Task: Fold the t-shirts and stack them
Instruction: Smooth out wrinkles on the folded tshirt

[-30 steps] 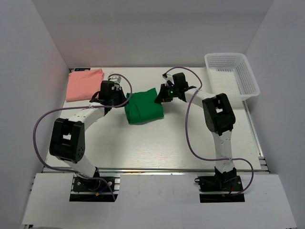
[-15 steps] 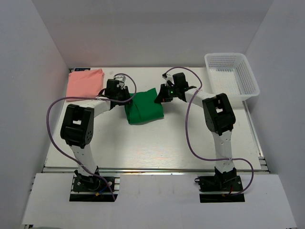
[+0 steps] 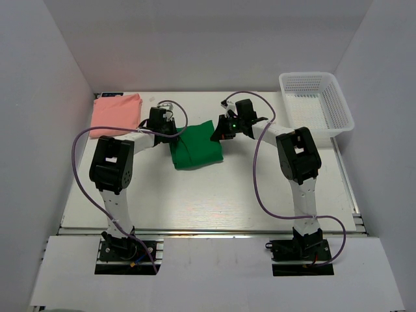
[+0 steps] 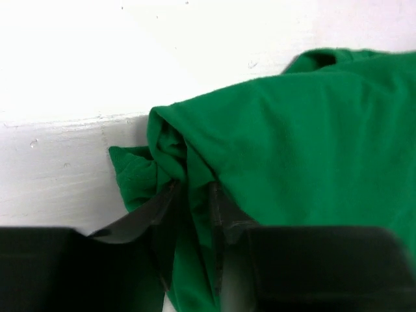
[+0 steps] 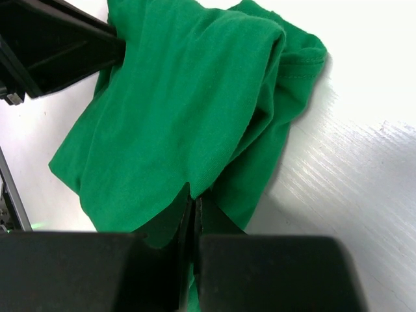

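Note:
The green t-shirt (image 3: 197, 148) lies bunched and partly folded in the middle of the table. My left gripper (image 3: 174, 130) is at its left edge, closing on a fold of the green cloth (image 4: 312, 149); the cloth fills the narrow gap at my left gripper (image 4: 193, 195). My right gripper (image 3: 218, 133) is at the shirt's upper right corner. In the right wrist view my right gripper (image 5: 194, 198) is shut on the edge of the green shirt (image 5: 175, 117). The pink t-shirt (image 3: 116, 114) lies folded flat at the far left corner, untouched.
A white mesh basket (image 3: 344, 107) stands at the far right corner. White walls close in the table on the left, back and right. The left gripper's black body (image 5: 52, 45) shows at the top left of the right wrist view.
My left gripper has moved down at the green shirt's left edge, and is closing on it. My right gripper has stayed put.

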Available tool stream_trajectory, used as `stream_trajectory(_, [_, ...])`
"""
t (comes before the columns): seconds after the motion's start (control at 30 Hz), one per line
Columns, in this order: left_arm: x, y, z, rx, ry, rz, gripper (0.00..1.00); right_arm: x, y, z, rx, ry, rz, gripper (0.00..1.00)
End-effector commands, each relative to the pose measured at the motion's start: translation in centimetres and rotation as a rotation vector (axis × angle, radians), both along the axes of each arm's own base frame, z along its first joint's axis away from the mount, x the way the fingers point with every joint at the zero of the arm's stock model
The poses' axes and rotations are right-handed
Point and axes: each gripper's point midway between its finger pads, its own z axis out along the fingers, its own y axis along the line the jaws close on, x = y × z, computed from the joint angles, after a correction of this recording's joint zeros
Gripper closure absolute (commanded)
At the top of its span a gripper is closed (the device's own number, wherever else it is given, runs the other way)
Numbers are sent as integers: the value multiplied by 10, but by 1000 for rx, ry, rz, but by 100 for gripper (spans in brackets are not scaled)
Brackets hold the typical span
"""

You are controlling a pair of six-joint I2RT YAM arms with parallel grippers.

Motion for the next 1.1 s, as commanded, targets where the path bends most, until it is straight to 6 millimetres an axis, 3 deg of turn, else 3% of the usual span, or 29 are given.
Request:
stream_trajectory(0.0, [16,-5,30,-16,-89,-13,71,1,2,16,13,-27,24,100])
stream_trajectory(0.13, [14,-21,32,-74,-107,-91,100,2,2,15,11,-30,27,100])
stream_trajectory(0.2, [12,-25,31,-95,-114,-114,100,3,1,15,7,-31,27,100])
stream_trajectory(0.3, [8,-29,51,-122,-169,-136,100,3,0,19,2,-42,27,100])
stream_trajectory(0.33, [8,-29,73,-130,-218,-139,100,3,0,22,2,-52,28,100])
stream_trajectory(0.37, [6,-28,81,-128,-245,-145,100,3,0,24,0,-58,27,100])
stream_trajectory(0.47, [-6,-27,101,-140,-284,-154,100,4,1,30,5,-72,23,100])
stream_trajectory(0.53, [-15,-21,104,-135,-279,-131,100,4,-1,34,11,-78,18,100])
stream_trajectory(0.73, [-28,1,94,-91,-244,-38,100,2,-1,37,16,-86,18,100])
stream_trajectory(1.07, [-28,43,44,43,-109,159,100,5,0,22,6,-61,16,100])
